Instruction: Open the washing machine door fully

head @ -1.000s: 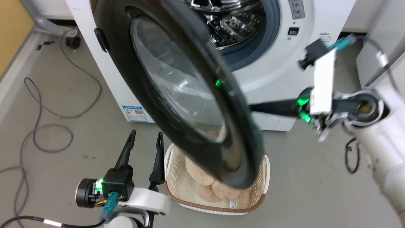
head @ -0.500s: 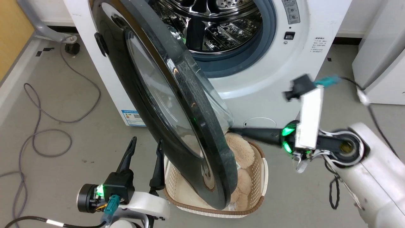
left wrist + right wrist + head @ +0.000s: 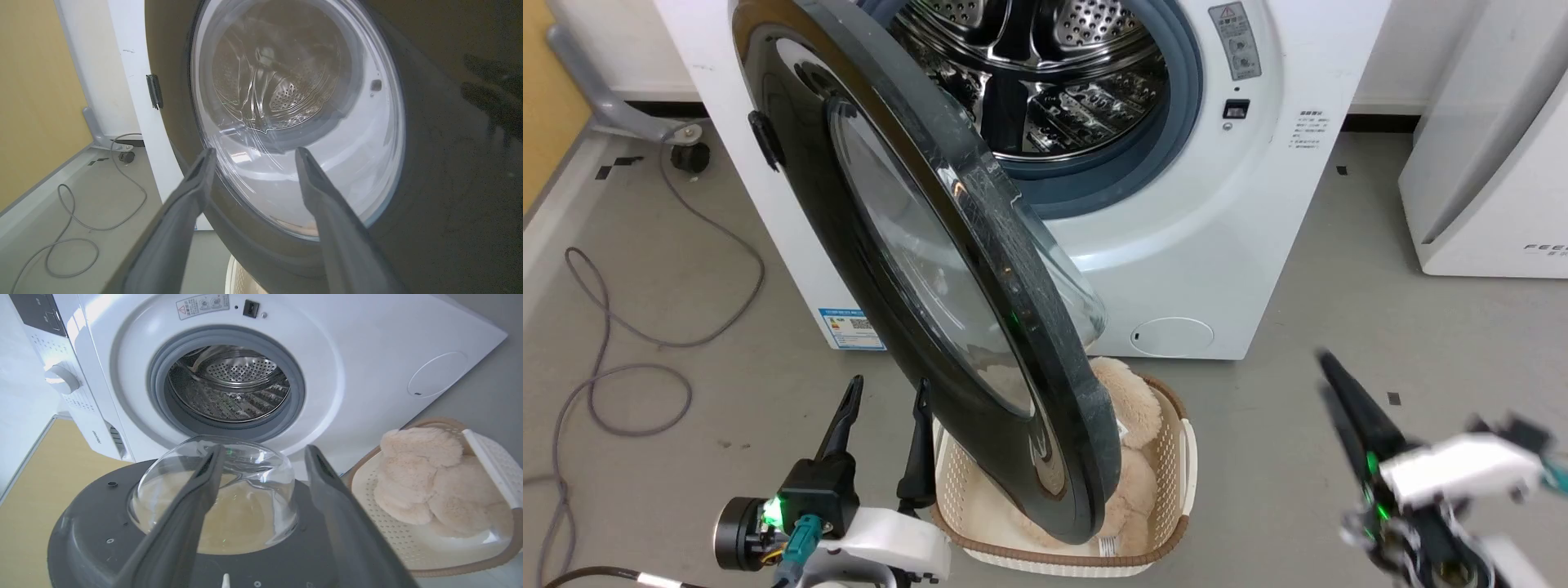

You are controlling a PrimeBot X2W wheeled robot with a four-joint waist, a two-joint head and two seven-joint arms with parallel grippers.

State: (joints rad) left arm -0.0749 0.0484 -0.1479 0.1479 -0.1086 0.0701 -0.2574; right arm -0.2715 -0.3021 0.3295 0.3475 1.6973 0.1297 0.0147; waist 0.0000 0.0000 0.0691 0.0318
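Hanging ajar, the washing machine door (image 3: 907,269) stands partway out from the white machine (image 3: 1258,245), its lower edge over the basket (image 3: 1176,482) w/ beige plush (image 3: 1123,392). Head view: door at a slant. L wrist view: outer face, drum (image 3: 282,81) seen thru it. R wrist view: grey inner face, glass bowl (image 3: 253,498) bulging. Fingers spread, empty: left gripper (image 3: 889,381) near door's outer face, right gripper (image 3: 264,451) facing its inner side.
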